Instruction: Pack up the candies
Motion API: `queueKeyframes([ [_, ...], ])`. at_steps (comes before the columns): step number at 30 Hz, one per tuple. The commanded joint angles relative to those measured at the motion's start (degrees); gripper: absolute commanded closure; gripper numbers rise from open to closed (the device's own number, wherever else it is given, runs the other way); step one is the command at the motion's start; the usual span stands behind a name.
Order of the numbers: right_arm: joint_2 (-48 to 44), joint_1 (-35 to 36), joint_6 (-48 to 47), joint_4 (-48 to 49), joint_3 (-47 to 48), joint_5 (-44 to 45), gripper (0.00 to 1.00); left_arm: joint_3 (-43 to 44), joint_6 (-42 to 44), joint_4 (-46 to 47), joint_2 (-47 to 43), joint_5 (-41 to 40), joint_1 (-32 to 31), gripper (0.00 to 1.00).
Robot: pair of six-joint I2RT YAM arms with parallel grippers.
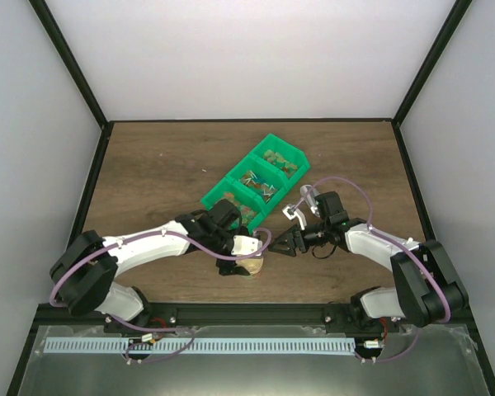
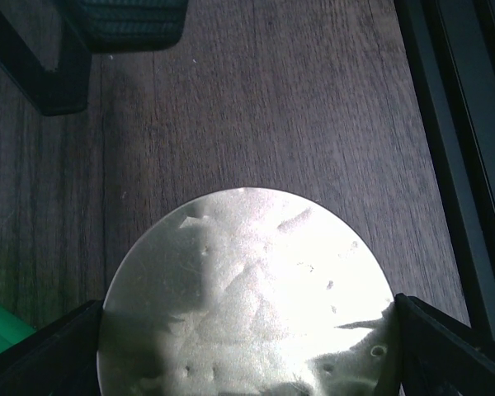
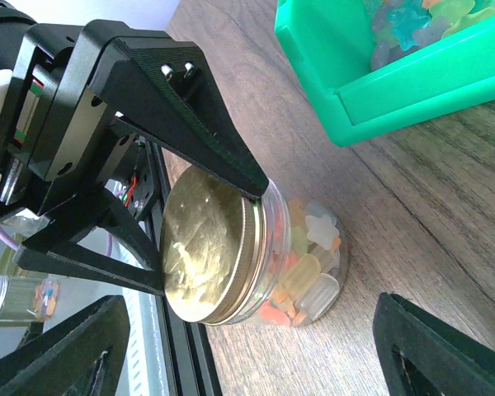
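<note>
A clear jar [image 3: 313,256] holding the candies [image 3: 309,272], orange, yellow and pale, stands on the table near its front edge. A gold lid [image 3: 206,247] sits on it. My left gripper [image 1: 242,261] is open around that lid; in the left wrist view the lid [image 2: 247,289] fills the gap between the two fingers [image 2: 45,351]. Its black fingers [image 3: 190,115] are around the lid's rim in the right wrist view. My right gripper [image 1: 282,243] is open and empty just right of the jar [image 1: 254,266], its fingers [image 3: 445,346] apart on either side.
A green three-compartment bin [image 1: 260,180] with more loose candies [image 3: 412,25] stands behind the jar. The black front rail [image 2: 458,165] runs close to the jar.
</note>
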Motion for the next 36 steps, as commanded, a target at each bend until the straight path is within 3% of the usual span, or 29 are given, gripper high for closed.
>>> queueKeyframes([
  [1,0.0,-0.2,-0.6,-0.1,1.7,-1.1,0.16,-0.3,0.1,0.2,0.6,0.7,-0.2,0.07],
  [4,0.0,-0.2,-0.6,-0.1,1.7,-1.2,0.16,-0.2,0.1,0.2,0.1,0.6,-0.2,0.0],
  [16,-0.1,-0.2,-1.1,-0.4,2.1,-0.6,0.17,3.1,0.8,-5.0,-6.3,1.5,0.1,0.01],
  [18,-0.1,-0.2,-1.1,-0.4,2.1,0.0,0.17,3.5,2.9,-7.2,-8.3,2.7,0.6,0.08],
  [21,0.1,-0.2,-1.1,-0.2,2.2,0.6,0.17,3.2,3.9,-7.4,-9.3,4.0,0.7,0.27],
  [27,1.3,-1.5,-0.9,-1.2,3.1,1.9,0.17,7.0,1.7,-7.1,-0.3,6.3,0.6,0.56],
  [30,1.2,-1.7,-1.1,-1.4,3.3,1.8,0.17,7.2,-0.3,-4.2,1.9,5.5,0.4,0.63],
  [36,0.7,-2.3,-1.3,-1.4,3.5,2.1,0.18,4.5,0.6,-3.9,6.0,2.8,0.4,0.66],
])
